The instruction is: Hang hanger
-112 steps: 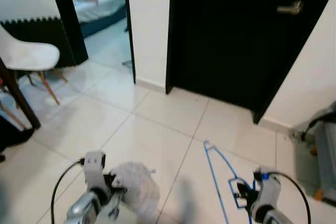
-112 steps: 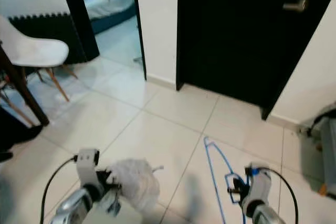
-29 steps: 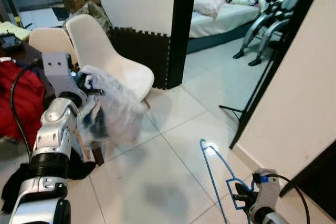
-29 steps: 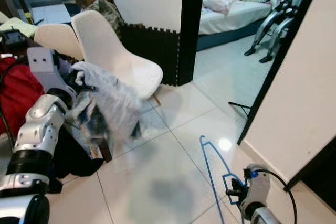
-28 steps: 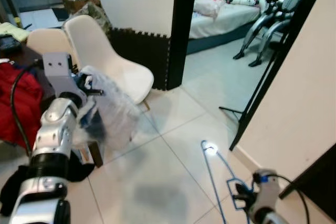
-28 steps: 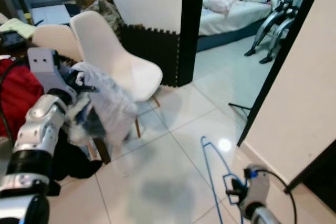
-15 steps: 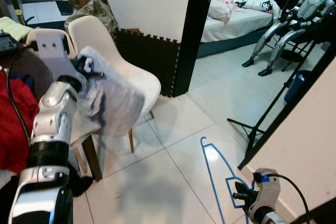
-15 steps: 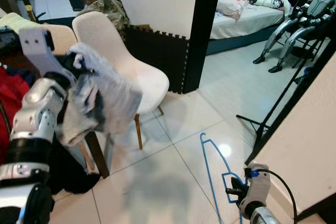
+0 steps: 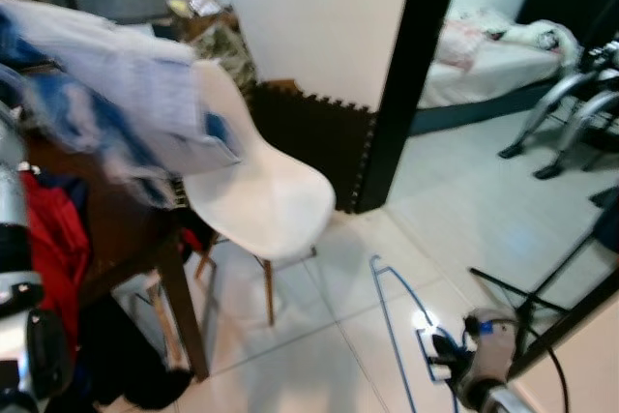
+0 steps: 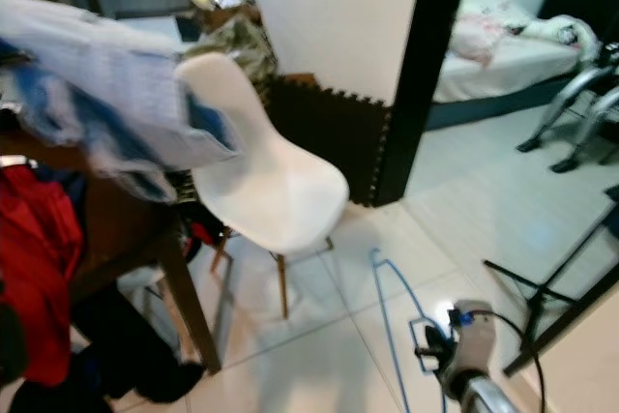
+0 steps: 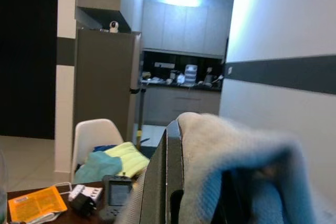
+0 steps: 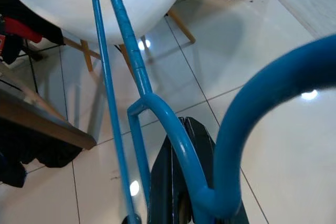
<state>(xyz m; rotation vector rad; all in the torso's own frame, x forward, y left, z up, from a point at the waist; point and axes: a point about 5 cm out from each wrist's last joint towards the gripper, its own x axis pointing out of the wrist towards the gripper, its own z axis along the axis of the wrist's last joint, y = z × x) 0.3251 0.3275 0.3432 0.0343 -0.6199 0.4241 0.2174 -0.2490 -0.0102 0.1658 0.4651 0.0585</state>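
Right fingers point(image 12: 178, 182) clamp thin blue wire hanger point(image 10: 392, 307); left fingers point(image 11: 168, 182) clamp white-blue cloth point(image 9: 126, 103).

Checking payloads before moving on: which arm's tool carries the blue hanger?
The right tool holds the blue hanger; the left arm carries a white-and-blue garment.

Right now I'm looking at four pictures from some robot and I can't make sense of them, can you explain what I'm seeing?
This is a walking humanoid robot in a home. Two pictures come from the cameras in its head, looking down and ahead; the other two come from cameras on its wrists. The right gripper is low and holds a blue hanger, seen very close in the right wrist view. The left arm is raised, its gripper holding a white and blue cloth; the left wrist view looks over that cloth toward a kitchen. Ahead are a white chair, a dark table and a doorway to a bedroom.
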